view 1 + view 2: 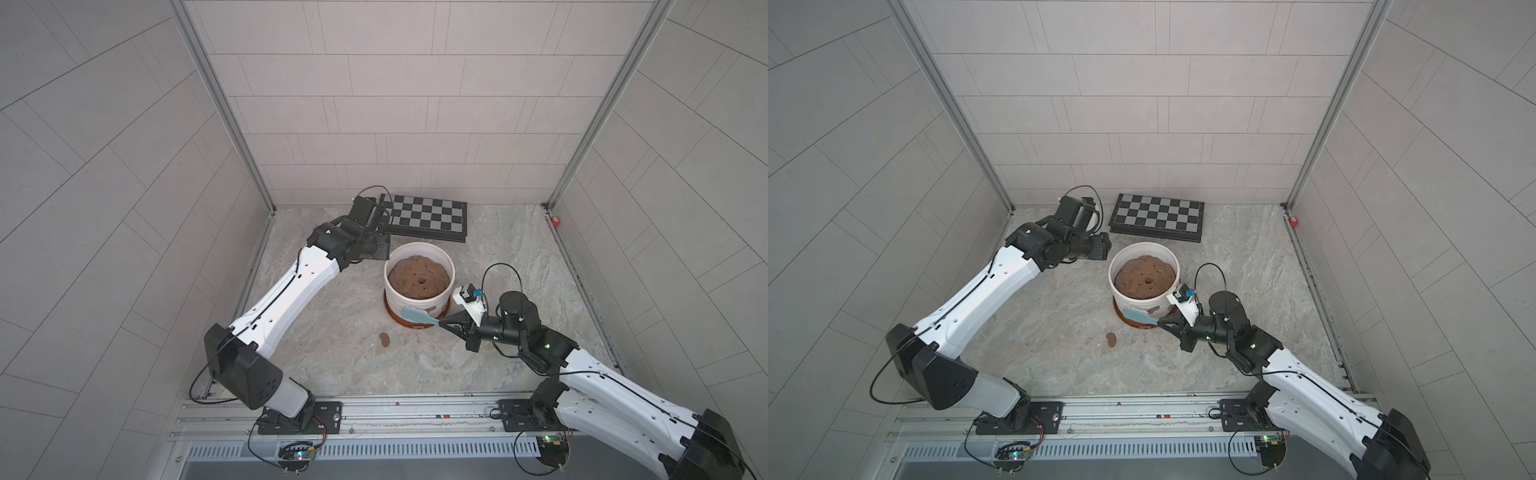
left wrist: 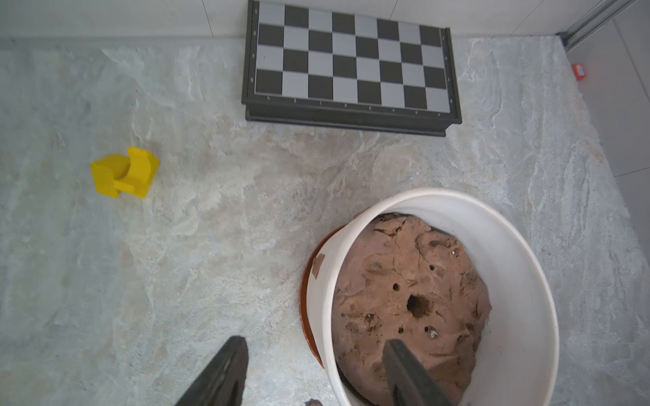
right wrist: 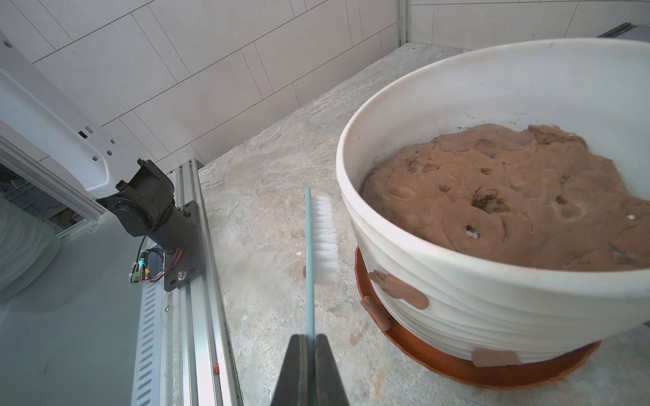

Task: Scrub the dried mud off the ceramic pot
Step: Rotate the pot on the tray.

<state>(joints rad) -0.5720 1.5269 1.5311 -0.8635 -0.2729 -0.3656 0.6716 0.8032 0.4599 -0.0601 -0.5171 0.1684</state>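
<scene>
Stone-look table [image 1: 332,365], chessboard [image 1: 424,218] [image 2: 351,63] flat at the far edge by the back wall. Ceramic pot [image 1: 399,300] [image 1: 1121,302] [image 3: 492,316] sits mid-table just in front of the board, upright on an orange saucer [image 1: 391,316] [image 3: 457,369] and filled with a brown soil mound [image 1: 419,277] [image 2: 404,281] that has a hole in the centre. Left gripper [image 2: 314,348] is at the pot's far-left rim, released, jaws wide apart: one finger over the soil, the other outside over the table, pot wall between them; contact with the rim can't be told. Right gripper [image 1: 442,323] [image 3: 309,342] is low at the pot's near-right side, clenched on the thin teal handle of a brush [image 1: 417,314] [image 1: 1140,316] [image 3: 325,239]. White bristles face the ribbed wall, with a thin gap in the right wrist view. Yellow block [image 2: 123,172] lies on the table, well left of the pot. Dried mud [image 3: 401,290] [image 1: 432,309]: flat reddish patches stuck low on the pot wall near the saucer, ahead of the right gripper and just beside the brush head, not touching it; another patch [image 2: 318,263] on the wall ahead of the left gripper. One loose chip [image 1: 384,340] [image 1: 1111,340] lies on the table, near-left of the pot.
</scene>
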